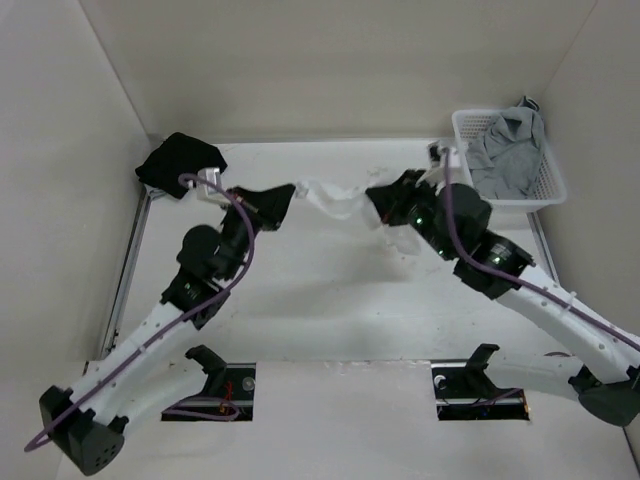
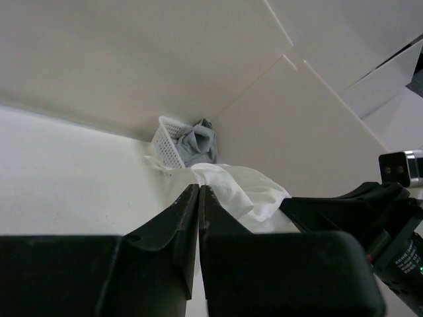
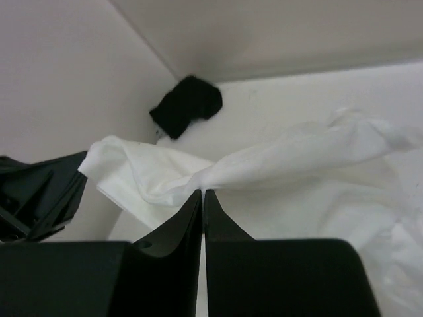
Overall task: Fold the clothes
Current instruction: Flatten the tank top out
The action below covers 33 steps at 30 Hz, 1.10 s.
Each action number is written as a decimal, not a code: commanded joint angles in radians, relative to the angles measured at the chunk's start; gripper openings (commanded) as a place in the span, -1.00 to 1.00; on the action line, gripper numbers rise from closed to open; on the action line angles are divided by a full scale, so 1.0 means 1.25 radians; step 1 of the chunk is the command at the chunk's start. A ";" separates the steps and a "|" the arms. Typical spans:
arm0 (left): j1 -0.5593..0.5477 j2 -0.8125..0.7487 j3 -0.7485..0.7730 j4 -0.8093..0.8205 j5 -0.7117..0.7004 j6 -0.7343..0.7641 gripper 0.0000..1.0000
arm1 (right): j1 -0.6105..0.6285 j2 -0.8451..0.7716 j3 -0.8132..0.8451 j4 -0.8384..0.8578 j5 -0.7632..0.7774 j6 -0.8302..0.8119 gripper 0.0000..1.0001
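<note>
Left tool [image 2: 199, 188] is pinched shut on one edge of the white top [image 1: 335, 200], and the right tool [image 3: 202, 193] is closed on a gathered ridge of the same cloth. The top hangs stretched between them above the far middle of the bench [image 1: 330, 300], with part of it hanging down in the air below the right tool. Both holds look thin, with only a little cloth at the very tips, so pulling the tools apart could slip one end free and drop the top in a bunch. The right hold seems to be on a bunched fold, not a clear corner, so laying the top down may leave it twisted instead of flat. Further back, a swing to the right could brush the basket [image 1: 460, 125] holding the grey garment [image 1: 510, 145], and a swing to the left could brush the black garment [image 1: 180, 160].
</note>
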<state>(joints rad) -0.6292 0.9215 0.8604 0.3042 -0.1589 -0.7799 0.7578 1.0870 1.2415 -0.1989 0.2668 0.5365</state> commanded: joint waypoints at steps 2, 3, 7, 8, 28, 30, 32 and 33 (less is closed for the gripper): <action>0.023 -0.187 -0.276 -0.039 -0.034 -0.052 -0.93 | 0.145 0.071 -0.177 -0.132 0.045 0.027 -0.86; 0.033 -0.226 -0.326 -0.049 -0.030 -0.069 -0.92 | 0.173 0.085 -0.211 -0.123 0.048 0.050 -0.83; 0.072 -0.386 -0.515 -0.125 0.004 -0.144 -0.91 | 0.278 0.152 -0.313 -0.108 0.054 0.155 -0.62; 0.081 -0.421 -0.551 -0.143 0.017 -0.165 -0.90 | 0.299 0.151 -0.329 -0.104 0.061 0.169 -0.43; 0.185 -0.454 -0.583 -0.188 0.132 -0.166 -0.90 | 0.221 0.128 -0.591 0.025 0.074 0.424 -0.16; 0.185 -0.446 -0.582 -0.182 0.137 -0.163 -0.90 | 0.221 0.143 -0.585 0.024 0.071 0.433 -0.22; 0.185 -0.441 -0.580 -0.177 0.141 -0.159 -0.90 | 0.224 0.151 -0.585 0.020 0.071 0.447 -0.27; 0.185 -0.440 -0.579 -0.176 0.142 -0.158 -0.90 | 0.226 0.153 -0.587 0.018 0.071 0.454 -0.29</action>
<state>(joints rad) -0.4015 0.3649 0.1013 0.0200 -0.0059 -0.9989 1.0397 1.2594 0.5018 -0.1959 0.3561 1.0534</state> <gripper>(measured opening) 0.048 0.363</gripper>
